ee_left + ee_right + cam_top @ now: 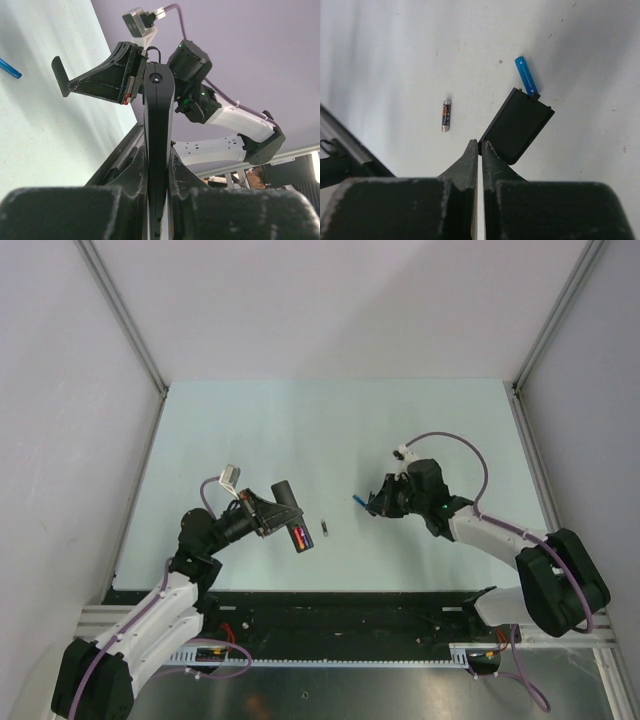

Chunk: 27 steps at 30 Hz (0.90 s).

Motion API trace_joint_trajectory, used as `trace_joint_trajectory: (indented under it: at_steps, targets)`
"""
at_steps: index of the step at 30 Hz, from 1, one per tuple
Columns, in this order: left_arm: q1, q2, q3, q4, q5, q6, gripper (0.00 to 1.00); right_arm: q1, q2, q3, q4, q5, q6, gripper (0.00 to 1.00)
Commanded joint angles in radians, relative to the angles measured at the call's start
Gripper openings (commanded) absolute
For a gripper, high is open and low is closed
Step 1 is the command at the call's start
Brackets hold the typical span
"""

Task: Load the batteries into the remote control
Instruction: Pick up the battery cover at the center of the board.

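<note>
Remote (pixel 159 100) pinched in left hand (pixel 159 162); right hand (pixel 479 149) pinching panel (pixel 520 125), blue battery (pixel 525 75) at its far end.

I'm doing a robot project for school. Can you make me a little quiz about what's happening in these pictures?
1. True or false: the left end effector holds the remote control.
2. Which colour is the battery lying by the back panel? A red, B blue, C green.
3. Fill in: the right end effector is shut on a corner of the ____.
Key: 1 true; 2 B; 3 back panel.
</note>
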Motion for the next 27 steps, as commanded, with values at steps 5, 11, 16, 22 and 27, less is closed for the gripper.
trace_joint_trajectory:
  at_steps: [5,11,16,22,27]
  targets:
    - [-0.006,0.000,0.001,0.031,-0.005,0.018,0.00,-0.164,-0.010,-0.196,0.468,-0.458,0.236,0.00]
    - [-0.006,0.001,0.003,0.031,-0.011,0.020,0.00,-0.285,0.056,-0.337,0.818,-0.583,0.434,0.00]
    - [-0.006,0.001,0.001,0.031,-0.014,0.023,0.00,-0.331,0.212,-0.399,1.174,-0.632,0.600,0.00]
    - [-0.006,-0.002,0.000,0.031,-0.014,0.021,0.00,-0.310,0.308,-0.364,1.319,-0.637,0.656,0.00]
    - [-0.006,-0.009,-0.005,0.031,-0.016,0.020,0.00,-0.322,0.309,-0.342,1.144,-0.620,0.564,0.00]
